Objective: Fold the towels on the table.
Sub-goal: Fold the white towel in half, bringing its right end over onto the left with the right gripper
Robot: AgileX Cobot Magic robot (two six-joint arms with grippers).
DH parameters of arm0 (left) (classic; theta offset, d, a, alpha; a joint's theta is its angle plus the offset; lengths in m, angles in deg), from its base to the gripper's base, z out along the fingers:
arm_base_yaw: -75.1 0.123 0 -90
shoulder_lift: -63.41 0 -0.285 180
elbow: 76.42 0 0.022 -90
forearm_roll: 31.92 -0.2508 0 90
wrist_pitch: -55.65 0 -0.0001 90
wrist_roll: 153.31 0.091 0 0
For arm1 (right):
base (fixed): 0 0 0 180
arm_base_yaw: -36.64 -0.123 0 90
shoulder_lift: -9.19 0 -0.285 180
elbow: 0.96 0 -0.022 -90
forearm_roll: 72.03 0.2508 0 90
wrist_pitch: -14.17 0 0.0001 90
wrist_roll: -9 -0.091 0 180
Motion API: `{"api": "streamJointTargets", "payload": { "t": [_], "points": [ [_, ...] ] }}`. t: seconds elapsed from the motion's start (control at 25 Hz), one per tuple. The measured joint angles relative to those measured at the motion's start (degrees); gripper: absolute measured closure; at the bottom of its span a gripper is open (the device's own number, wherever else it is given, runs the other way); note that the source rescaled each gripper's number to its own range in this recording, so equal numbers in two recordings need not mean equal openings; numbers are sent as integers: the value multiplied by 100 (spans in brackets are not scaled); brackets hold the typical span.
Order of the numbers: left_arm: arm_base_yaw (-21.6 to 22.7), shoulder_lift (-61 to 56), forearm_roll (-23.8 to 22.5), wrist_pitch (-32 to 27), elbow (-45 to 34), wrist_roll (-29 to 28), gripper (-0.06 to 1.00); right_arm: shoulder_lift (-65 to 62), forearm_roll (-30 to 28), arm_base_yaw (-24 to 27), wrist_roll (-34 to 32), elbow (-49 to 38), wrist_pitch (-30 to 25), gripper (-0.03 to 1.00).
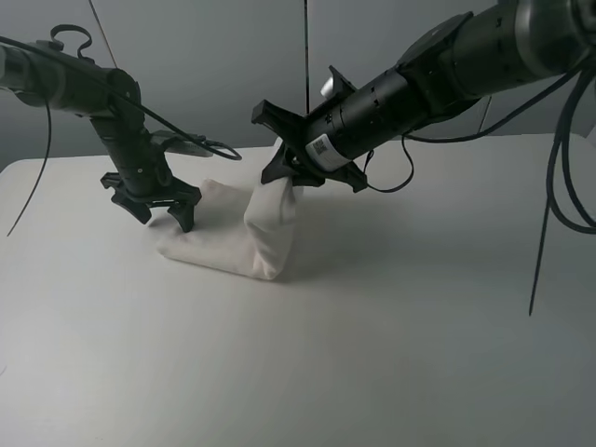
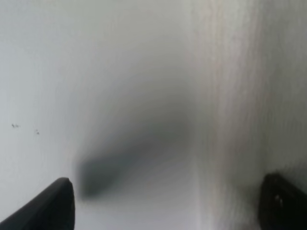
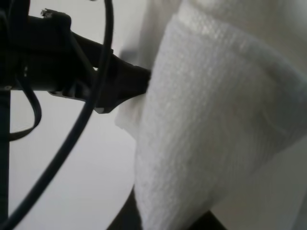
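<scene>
White, smooth tabletop fills the front of the high view, where the table lies nearest us. Farther in, a little left of the middle, we find the towel, white terry cloth. Its left part lies flat on the table, while its right part is pulled up into a thick standing fold.

At the towel's flat left end hangs the left gripper, pointing down. Its fingers are spread wide and hold nothing. We cannot tell from the high view whether the tips touch the cloth. In the left wrist view we see two dark fingertips far apart at the picture's edges. Between them is bare table on one side and blurred terry weave on the other, with a soft shadow on the tabletop.

Just beyond the fold, the right gripper reaches in from the right at a slant and is clamped on the raised top of the towel. In the right wrist view the cloth hangs close to the lens as a doubled, rounded fold that hides most of the jaws. Beyond it we make out the dark body of the left gripper.

Farthest back, black cables trail from the right arm, and a plain grey wall rises behind the table.
</scene>
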Motion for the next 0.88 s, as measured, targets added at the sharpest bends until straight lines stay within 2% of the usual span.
{"api": "streamJointTargets", "payload": {
  "t": [0.24, 0.52, 0.68, 0.88],
  "points": [
    [0, 0, 0, 0, 0, 85, -5, 411, 294, -243, 235, 428, -76, 97],
    [46, 0, -34, -21, 0, 111, -5, 583, 568, -253, 480, 519, -43, 97],
    [57, -22, -202, -67, 0, 121, -5, 630, 622, -257, 513, 519, 45, 97],
    [315, -151, -337, -478, 354, 142, -5, 666, 647, -266, 591, 519, 136, 97]
  ]
}}
